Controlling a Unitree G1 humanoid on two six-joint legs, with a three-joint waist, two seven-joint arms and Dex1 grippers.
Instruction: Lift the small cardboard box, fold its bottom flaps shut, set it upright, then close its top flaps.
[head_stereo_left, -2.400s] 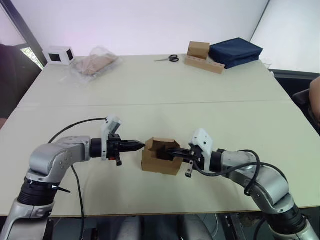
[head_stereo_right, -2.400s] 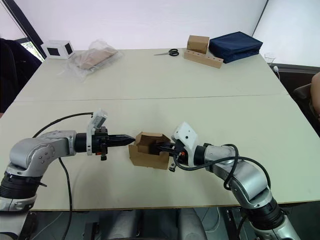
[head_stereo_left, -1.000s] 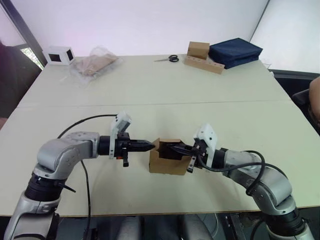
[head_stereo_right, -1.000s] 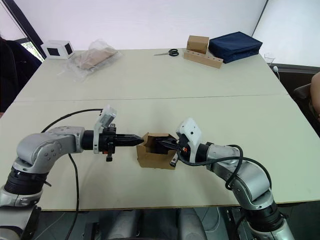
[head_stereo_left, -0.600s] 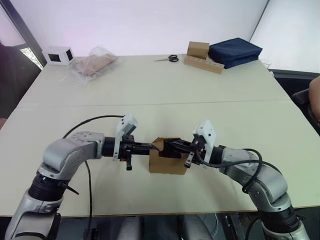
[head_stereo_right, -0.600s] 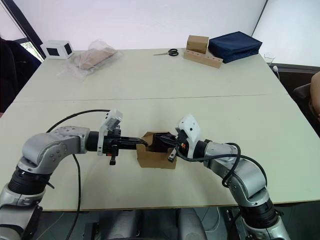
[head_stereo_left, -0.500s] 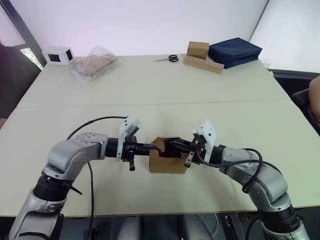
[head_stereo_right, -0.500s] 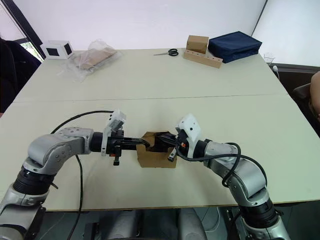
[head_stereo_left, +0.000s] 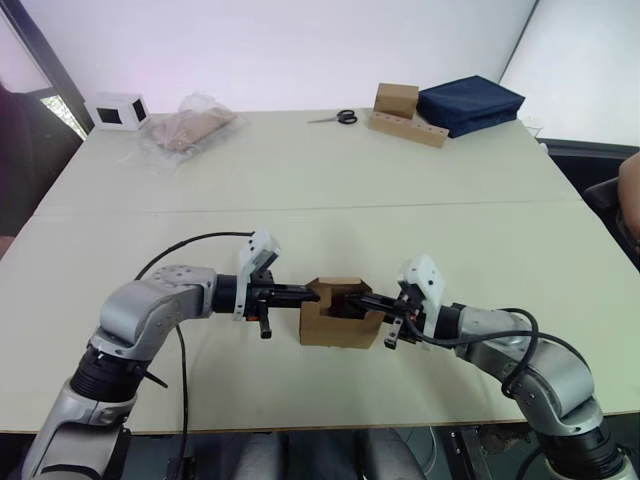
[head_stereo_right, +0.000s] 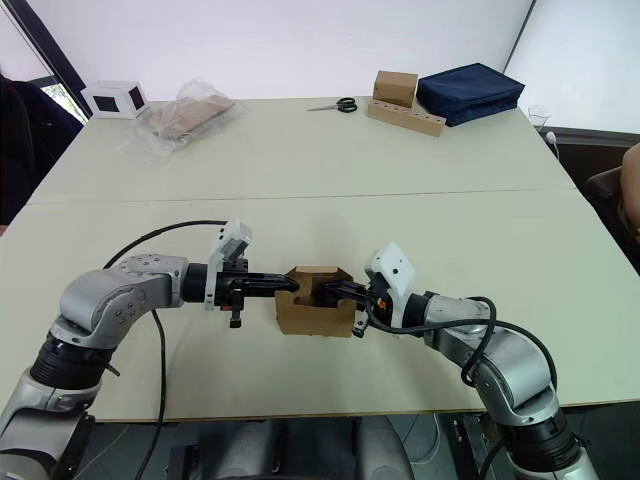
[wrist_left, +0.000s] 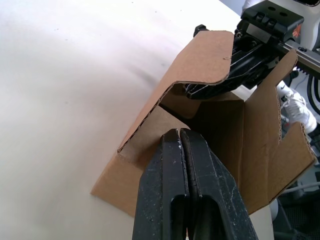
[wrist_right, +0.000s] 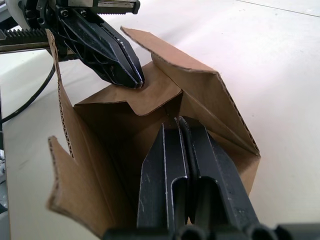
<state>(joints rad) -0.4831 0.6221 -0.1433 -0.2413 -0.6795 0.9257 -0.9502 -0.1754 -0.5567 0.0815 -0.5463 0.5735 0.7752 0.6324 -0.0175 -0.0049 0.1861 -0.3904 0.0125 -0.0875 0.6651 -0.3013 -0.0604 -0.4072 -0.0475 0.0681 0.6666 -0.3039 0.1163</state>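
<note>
The small cardboard box (head_stereo_left: 339, 318) sat upright on the near part of the counter (head_stereo_left: 300, 190), top flaps open, with no printing visible. The left end effector (wrist_left: 180, 137), fingers pressed together and empty, pushed on the box's left flap. The right end effector (wrist_right: 178, 125), also clenched and empty, reached inside the box. Far back lay a clear bag (head_stereo_left: 188, 125) holding tan items.

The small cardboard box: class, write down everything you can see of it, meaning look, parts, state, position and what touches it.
The small cardboard box is plain brown corrugated card, unprinted, standing on the pale table near its front edge with its top open and flaps raised. The left gripper, shut, presses a flap on the box's left side. The right gripper, also shut, reaches into the opening from the other side.
</note>
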